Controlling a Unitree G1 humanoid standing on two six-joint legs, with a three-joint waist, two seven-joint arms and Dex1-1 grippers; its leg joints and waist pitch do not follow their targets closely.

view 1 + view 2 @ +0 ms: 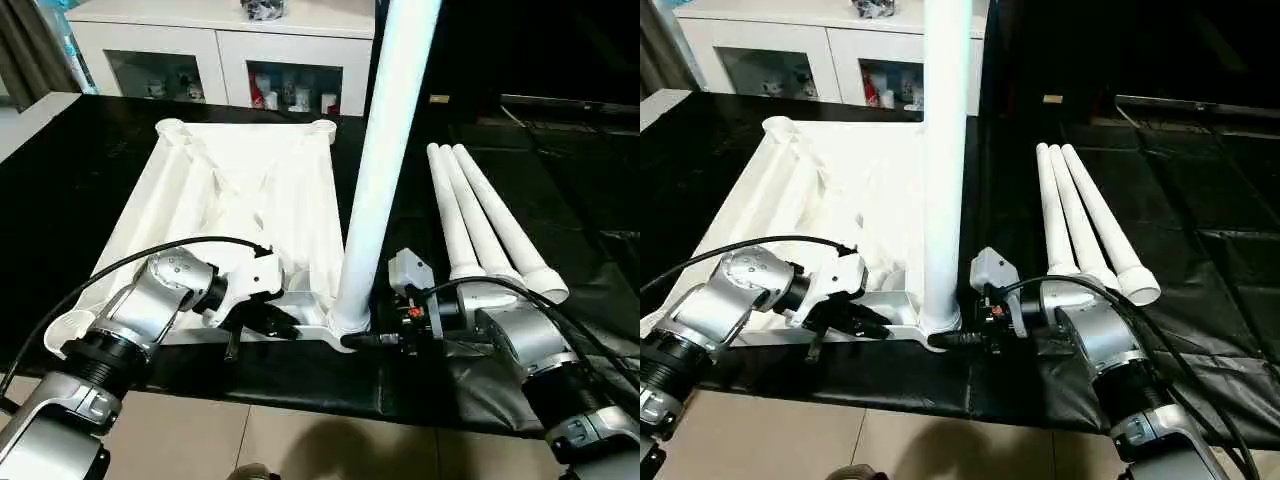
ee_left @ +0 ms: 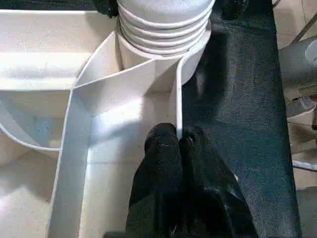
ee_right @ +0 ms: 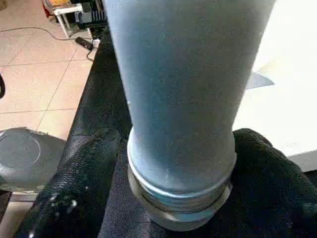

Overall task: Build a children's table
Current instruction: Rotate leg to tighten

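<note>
One white tabletop [image 1: 250, 200] lay upside down on the black-covered work surface [image 1: 90, 180], its ribbed underside facing up and round sockets showing at its corners. Behind it stood a white cabinet [image 1: 215, 45] with glass doors. From the tabletop's near right corner socket [image 2: 163, 44] a long white leg [image 1: 385, 160] stood upright, its ridged base seated in the socket. Three more legs [image 1: 485, 225] lay side by side on the black surface to the right of the tabletop, touching one another, with their wider ends toward the robot.

The left gripper [image 2: 179, 148] was pinched shut on the thin upright rim wall of the tabletop, just beside the socket that held the upright leg; its two black fingers [image 2: 163, 163] pressed together with the white wall between their tips. The right gripper [image 3: 178, 163] sat at the base of the upright leg, its black fingers [image 3: 86, 168] set one on each side of the tube and close against it; whether they actually gripped it or merely bracketed it could not be told.
</note>
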